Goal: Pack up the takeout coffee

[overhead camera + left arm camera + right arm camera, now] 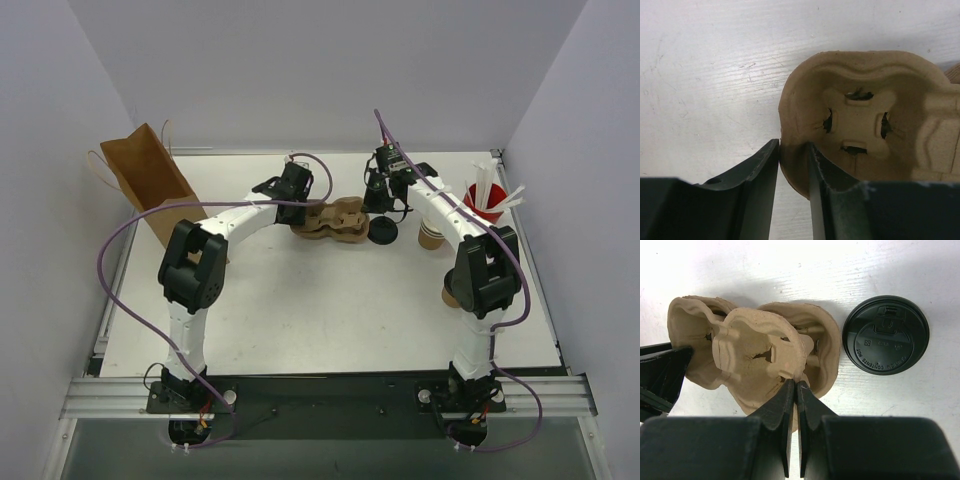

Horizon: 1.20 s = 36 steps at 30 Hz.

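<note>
The worktop (pixel 330 310) is showing scuffed white; the moulded carrier (pixel 760 355) is showing plain tan; the lid (pixel 885 334) is shining black with raised lettering; the paper bag (pixel 150 185) is showing brown; the cup (pixel 484 208) is showing red, its sticks (pixel 486 182) white.

Your left arm (pixel 190 265) and right arm (pixel 485 270) show white links and black joints. A purple cable (pixel 108 250) bows toward nine o'clock. The left gripper (pixel 792 165) is matte black.

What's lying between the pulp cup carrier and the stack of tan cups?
A round black lid, lying flat beside the carrier; the top view shows it.
</note>
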Available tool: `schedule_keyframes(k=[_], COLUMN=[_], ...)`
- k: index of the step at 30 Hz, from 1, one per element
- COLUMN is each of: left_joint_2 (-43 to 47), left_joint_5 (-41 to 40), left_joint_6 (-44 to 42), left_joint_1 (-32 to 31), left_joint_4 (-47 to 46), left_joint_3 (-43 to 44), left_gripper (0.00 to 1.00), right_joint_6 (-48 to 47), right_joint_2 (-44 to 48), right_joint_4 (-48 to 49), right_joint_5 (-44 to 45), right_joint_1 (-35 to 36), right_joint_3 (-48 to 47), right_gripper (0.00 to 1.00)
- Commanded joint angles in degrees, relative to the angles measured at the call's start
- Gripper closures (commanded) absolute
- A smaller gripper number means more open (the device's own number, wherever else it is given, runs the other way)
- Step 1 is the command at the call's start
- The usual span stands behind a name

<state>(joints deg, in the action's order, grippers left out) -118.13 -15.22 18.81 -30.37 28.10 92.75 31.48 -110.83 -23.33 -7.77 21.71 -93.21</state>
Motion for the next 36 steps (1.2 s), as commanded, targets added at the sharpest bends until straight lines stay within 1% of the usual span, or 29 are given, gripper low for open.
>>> schedule_keyframes(k=[1, 2, 16, 28, 31, 32, 35, 36], left_joint_2=[-0.7, -0.62, 1.93, 8.52, 10.98, 12.64, 16.24, 17.13], left_joint_5=[-0.86, -0.95, -2.62, -2.27, -2.7, -2.71, -1.92, -1.57], left_joint_6=[-0.26, -0.26, -2.11, -1.76, -1.5, -1.23, 0.44, 0.88], left_joint_1=[0.22, 0.22, 0.22, -0.57, -1.71, -2.06, -3.03, -3.9], left_joint_4=[0.11, 0.2, 0.73, 1.17, 2.49, 2.75, 3.45, 3.72], left_joint_3=[3.4, 3.4, 4.9, 4.55, 3.23, 2.53, -1.07, -3.26], left_gripper=[0.63, 0.65, 0.67, 0.67, 0.67, 0.68, 0.68, 0.67], right_joint_6=[0.59, 0.51, -0.02, -0.02, 0.68, 1.21, 2.09, 2.35], right_joint_2=[2.37, 2.46, 1.75, 3.86, 6.14, 7.8, 11.31, 12.29], right_joint_4=[0.22, 0.22, 0.13, -0.22, -0.66, -0.75, -0.66, -0.75], right_joint_5=[-0.49, -0.4, 0.12, 1.96, 2.76, 2.67, 3.55, 3.9], right_joint_1=[-0.18, -0.18, -0.01, 0.7, 0.87, 1.05, 1.92, 2.54], right_joint_3=[0.31, 0.31, 0.22, 0.22, 2.41, 4.51, 7.94, 10.39], right_gripper=[1.0, 1.0, 1.0, 1.0, 1.0, 1.0, 1.0, 1.0])
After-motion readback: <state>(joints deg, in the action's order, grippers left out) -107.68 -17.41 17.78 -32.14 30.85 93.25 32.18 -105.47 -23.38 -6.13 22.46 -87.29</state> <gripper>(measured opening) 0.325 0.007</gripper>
